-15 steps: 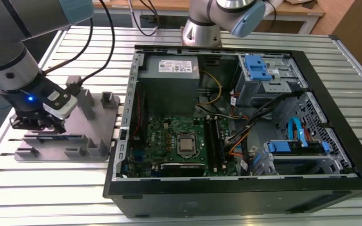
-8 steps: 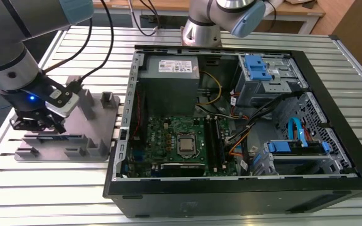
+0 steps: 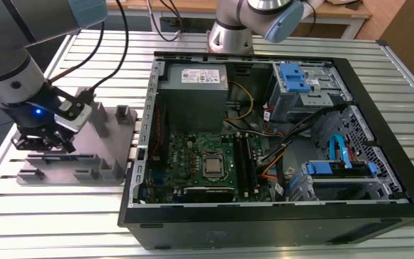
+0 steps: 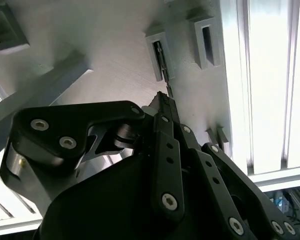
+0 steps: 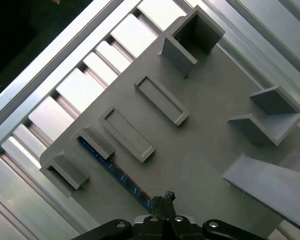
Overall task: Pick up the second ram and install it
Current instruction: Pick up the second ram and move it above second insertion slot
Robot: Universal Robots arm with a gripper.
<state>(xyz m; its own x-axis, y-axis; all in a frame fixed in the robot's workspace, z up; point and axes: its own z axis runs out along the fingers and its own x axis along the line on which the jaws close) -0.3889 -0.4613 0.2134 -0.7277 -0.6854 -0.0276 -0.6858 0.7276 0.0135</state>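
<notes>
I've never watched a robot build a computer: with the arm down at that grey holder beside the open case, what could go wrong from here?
1. The gripper sits near the middle of the second ram; lifting unevenly from there might tilt the stick and jam it in the grey fixture's slots.
2. Loose cables lie close beside the motherboard in the open case and could snag the stick on its way in.
</notes>
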